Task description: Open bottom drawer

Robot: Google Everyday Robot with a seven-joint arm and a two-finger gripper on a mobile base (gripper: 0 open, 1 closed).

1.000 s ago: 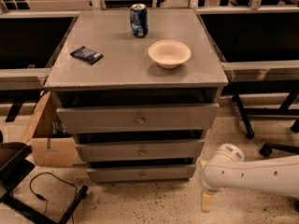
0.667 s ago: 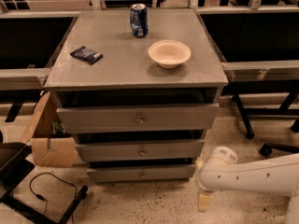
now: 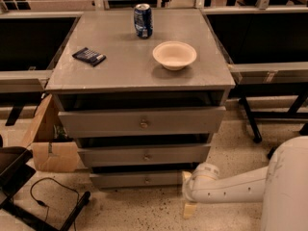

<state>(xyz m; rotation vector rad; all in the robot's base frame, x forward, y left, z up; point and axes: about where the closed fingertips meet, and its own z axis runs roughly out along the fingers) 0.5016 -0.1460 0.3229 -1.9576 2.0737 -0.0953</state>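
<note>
Looking low, we saw the gripper (image 3: 188, 199) near the floor, at 4 o'clock from the bottom drawer (image 3: 125, 179); its jaws were wide open.

Smooth white plastic hand (image 3: 188, 193) beside matt grey bottom drawer (image 3: 120, 179); brass knob (image 3: 147, 179).
</note>
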